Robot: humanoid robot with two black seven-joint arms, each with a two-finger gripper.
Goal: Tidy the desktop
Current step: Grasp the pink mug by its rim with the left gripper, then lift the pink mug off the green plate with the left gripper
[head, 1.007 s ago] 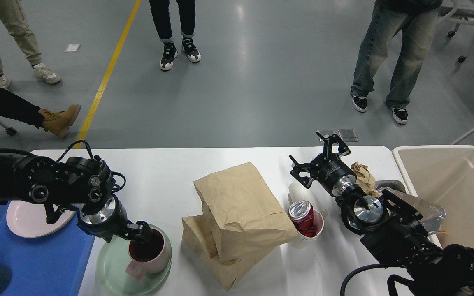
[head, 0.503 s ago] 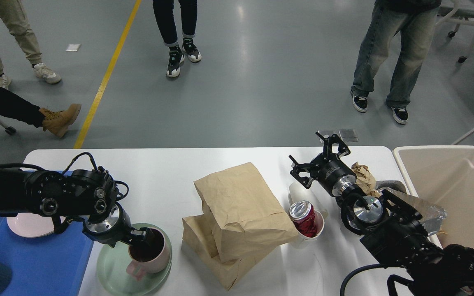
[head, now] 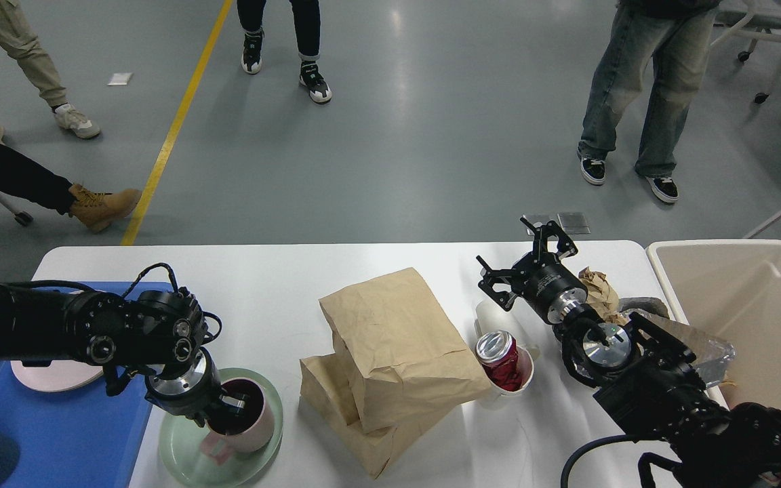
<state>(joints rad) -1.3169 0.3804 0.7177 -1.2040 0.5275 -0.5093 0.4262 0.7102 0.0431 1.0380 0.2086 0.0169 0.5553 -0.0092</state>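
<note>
At lower left, the pink mug [head: 245, 423] on the green plate [head: 190, 457] has the left claw [head: 231, 409] at its rim, presumably for lifting, though whether it is gripped cannot be told; the right claw [head: 528, 261] is held wide above the tabletop [head: 282, 285].

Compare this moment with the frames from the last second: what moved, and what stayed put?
The left arm drew back toward the near edge, and its left gripper sank at the pink mug on the green plate; the mug shifted slightly left. Whether it is gripped cannot be told. The right gripper, paper bags, red can and beige bin stayed as they were.
</note>
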